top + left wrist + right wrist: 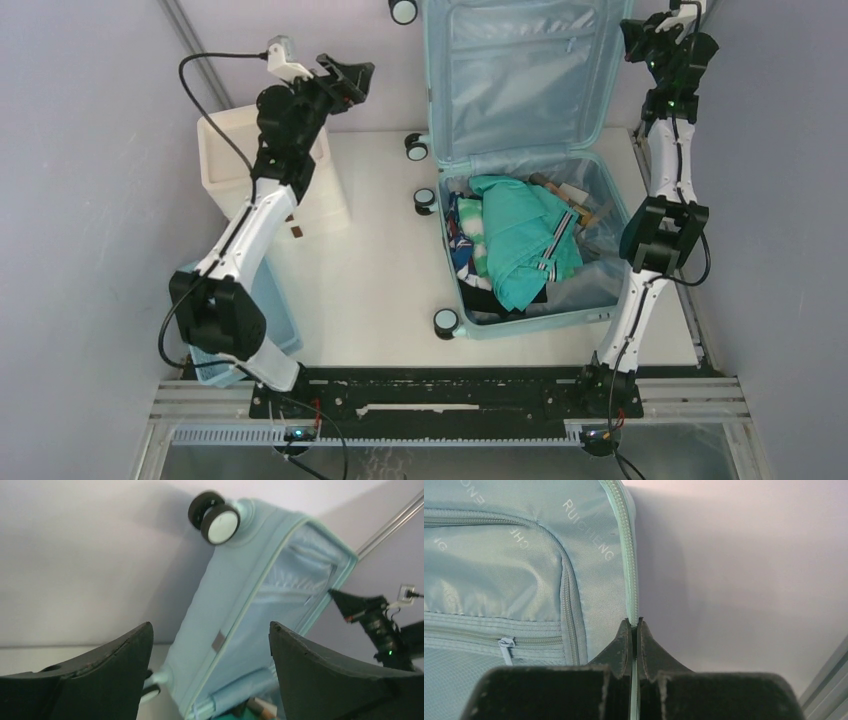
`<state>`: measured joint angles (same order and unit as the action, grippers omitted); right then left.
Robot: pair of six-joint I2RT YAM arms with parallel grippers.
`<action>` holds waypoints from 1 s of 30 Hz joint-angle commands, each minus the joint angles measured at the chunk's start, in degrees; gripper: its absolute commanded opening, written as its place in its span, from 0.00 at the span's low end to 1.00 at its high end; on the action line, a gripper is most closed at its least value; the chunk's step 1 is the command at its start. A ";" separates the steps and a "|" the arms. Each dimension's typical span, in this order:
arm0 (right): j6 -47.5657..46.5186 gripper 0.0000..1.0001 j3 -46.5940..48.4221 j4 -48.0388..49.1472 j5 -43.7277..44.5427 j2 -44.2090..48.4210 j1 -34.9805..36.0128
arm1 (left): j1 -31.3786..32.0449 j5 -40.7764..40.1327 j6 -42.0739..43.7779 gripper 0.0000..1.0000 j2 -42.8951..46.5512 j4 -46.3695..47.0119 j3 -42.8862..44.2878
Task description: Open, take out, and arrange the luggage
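Stands at roughly a third of the way, as a judgement. Counts the opening as done: finds the luggage [520, 160] at the right of the tabletop [370, 260], with the base lying flat and the lid [515, 70] raised upright against the back wall [320, 25], pale lining turned toward the arms. Shows the right end effector [634, 625] clamped on the lid's zipped right edge, high up, with the thin rim pinched between the fingers [621, 645]. Shows the left end effector [211, 630] spread wide and empty, up in the air to the left of the lid and apart from it, facing the outer shell and a wheel [215, 517] at the top corner. Puts the taking out at not yet begun, by the look of things: sees a heap of clothes [470, 255] filling the base, with a teal garment [525, 235] on top and darker patterned pieces under and beside it. Finds nothing from the case laid out on the bare tabletop to its left. Cannot tell the lid's support: the wall behind, or the pinch alone. Probably needs that settled before freeing the right arm to reach in. Leaves the arranging wholly ahead as well, with a white drawer unit [225, 150] and a blue basket [283, 320] at the far left as possible places for the clothes, offered only as a guess
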<state>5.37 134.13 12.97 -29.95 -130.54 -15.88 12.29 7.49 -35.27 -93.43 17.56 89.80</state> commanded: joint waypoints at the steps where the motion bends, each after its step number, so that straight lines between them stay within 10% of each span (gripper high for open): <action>1: 1.71 0.00 5.10 3.52 7.07 -1.63 -1.91 | 0.78 2.58 5.43 0.88 6.68 -4.06 -7.75; 23: 4.72 0.00 5.61 9.13 8.48 -4.02 -2.31 | 21.56 -13.88 1.73 0.76 -15.98 -37.48 2.95; 30: 6.60 0.00 1.85 12.71 5.72 -1.04 -2.47 | 21.80 -12.46 2.18 0.32 -21.01 -38.96 6.86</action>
<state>9.98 137.19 18.35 -27.40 -135.83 -15.92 33.61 -5.21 -33.36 -113.60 -20.51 92.29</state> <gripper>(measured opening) 0.017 0.454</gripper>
